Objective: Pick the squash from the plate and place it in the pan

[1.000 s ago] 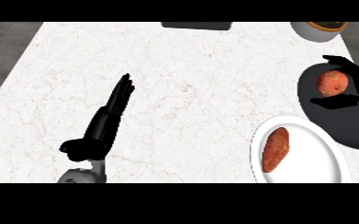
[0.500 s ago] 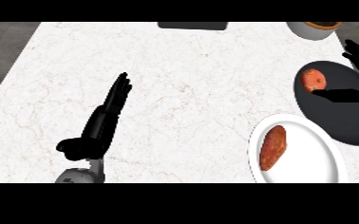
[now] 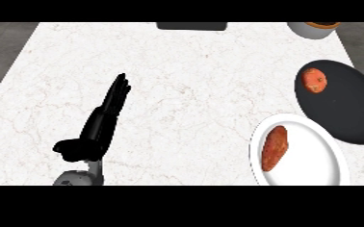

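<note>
We record a white counter [image 3: 199, 77] with faint tan veining. At three o'clock there is a black pan [image 3: 344, 110] bearing an orange-red squash [image 3: 314, 80]. At five o'clock, a white plate [image 3: 313, 168] bears a reddish-brown sweet potato [image 3: 274, 147]. The left hand [image 3: 103, 122] at eight o'clock is black.

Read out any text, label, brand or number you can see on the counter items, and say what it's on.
None. No word, label, number or sign shows on the black pan, the white plate, the bowl at the far right corner, the dark flat object at the counter far edge, or the left hand.
</note>
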